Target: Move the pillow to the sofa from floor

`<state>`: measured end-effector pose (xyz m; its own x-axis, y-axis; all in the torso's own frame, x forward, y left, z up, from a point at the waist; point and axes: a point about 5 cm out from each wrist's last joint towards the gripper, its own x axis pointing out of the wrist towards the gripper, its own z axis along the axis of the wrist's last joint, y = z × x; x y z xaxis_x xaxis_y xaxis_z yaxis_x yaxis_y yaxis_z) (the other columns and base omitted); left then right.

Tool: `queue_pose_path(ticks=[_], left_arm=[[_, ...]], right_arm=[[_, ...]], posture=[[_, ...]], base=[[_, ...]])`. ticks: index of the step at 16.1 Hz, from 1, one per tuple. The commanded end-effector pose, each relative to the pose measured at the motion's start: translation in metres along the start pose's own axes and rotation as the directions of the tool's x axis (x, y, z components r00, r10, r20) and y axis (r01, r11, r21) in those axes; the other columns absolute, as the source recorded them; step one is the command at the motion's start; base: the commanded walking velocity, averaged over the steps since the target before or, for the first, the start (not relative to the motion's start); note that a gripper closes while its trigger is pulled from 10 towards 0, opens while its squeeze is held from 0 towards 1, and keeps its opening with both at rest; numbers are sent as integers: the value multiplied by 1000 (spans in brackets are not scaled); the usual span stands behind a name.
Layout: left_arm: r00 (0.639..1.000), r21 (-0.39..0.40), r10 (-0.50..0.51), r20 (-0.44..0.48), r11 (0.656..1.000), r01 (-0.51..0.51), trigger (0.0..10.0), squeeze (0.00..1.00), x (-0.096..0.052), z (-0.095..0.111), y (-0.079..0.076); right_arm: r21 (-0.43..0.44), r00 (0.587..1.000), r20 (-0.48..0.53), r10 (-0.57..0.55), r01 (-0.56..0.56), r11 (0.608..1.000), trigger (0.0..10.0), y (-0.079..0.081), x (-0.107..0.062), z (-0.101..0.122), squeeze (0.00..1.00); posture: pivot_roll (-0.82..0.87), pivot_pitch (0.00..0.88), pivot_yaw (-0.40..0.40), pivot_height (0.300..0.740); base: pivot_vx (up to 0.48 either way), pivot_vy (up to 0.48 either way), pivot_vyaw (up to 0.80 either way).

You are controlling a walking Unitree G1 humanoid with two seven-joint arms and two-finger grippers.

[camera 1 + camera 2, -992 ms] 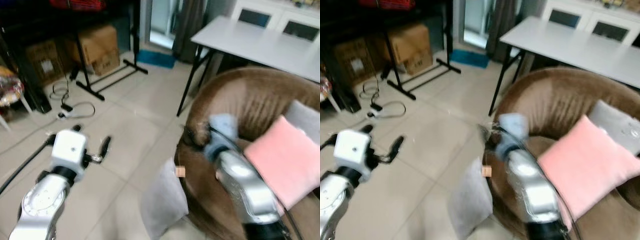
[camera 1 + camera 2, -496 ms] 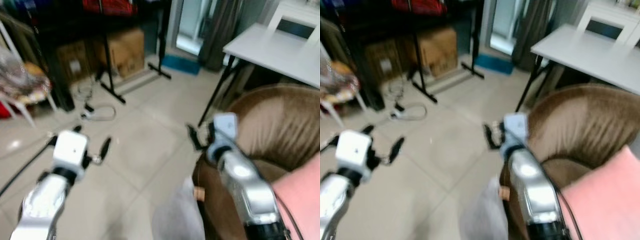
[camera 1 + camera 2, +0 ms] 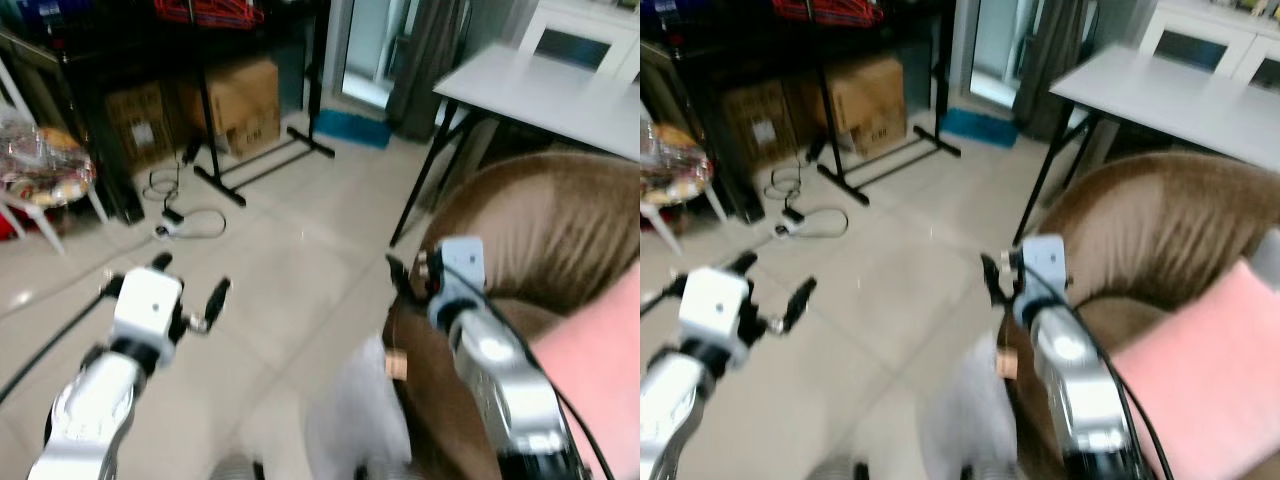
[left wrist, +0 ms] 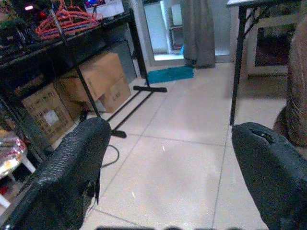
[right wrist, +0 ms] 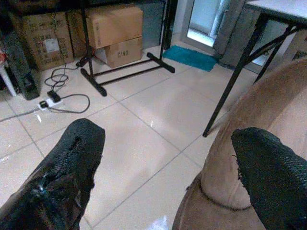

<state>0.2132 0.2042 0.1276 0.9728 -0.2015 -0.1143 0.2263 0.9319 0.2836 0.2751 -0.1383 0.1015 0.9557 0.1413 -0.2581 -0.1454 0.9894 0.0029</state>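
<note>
the sofa [image 3: 1160, 230] is the big brown curve on my right, a pink cushion [image 3: 1210, 370] on its seat; the grey pillow [image 3: 965, 410] stands on edge on the tiled floor [image 3: 890, 290], leaning against the sofa's outer side, its long axis roughly upright, blurred at the frame's bottom; it lies below and just to the left of my right gripper [image 5: 168, 167], which hangs above the sofa's edge with fingers spread wide and nothing between them; so i judge the right arm nearer, and the move is downward and a little leftward; my left gripper [image 4: 168, 163] hovers over bare tile well to the left, fingers also wide apart and empty; the sofa's side crowds the pillow's far face; a white table [image 3: 540, 90] stands beyond; boxes [image 3: 235, 100], a rack's black legs [image 3: 265, 160] and a cable [image 3: 185, 215] lie well away.
</note>
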Motion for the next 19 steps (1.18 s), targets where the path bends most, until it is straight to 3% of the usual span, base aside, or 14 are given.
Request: queue_pose_path(ticks=[1, 11, 14, 19], left_arm=[[1000, 11, -16, -14, 1000, 16, 10000, 0, -1, -5, -3], [999, 10, 39, 14, 999, -39, 10000, 0, -1, -6, 1], [999, 2, 29, 17, 1000, -29, 10000, 0, -2, -6, 1], [999, -5, 19, 28, 1000, -18, 10000, 0, -1, -4, 1]], right_arm=[[2, 1000, -11, -7, 7, 1000, 10000, -3, 0, -3, 0], [25, 999, -49, 1, 0, 1000, 10000, -5, 2, -12, 0], [-4, 997, -71, 13, -14, 1000, 10000, -3, 3, -15, 0], [2, 997, -73, 17, -17, 1000, 10000, -2, 2, -16, 0]], posture=[[-37, 0, -69, 620], [-33, 0, -80, 555], [-33, 0, -79, 555], [-35, 0, -72, 555]], base=[[0, 0, 0], [0, 0, 0], [0, 0, 0], [316, 0, 0]])
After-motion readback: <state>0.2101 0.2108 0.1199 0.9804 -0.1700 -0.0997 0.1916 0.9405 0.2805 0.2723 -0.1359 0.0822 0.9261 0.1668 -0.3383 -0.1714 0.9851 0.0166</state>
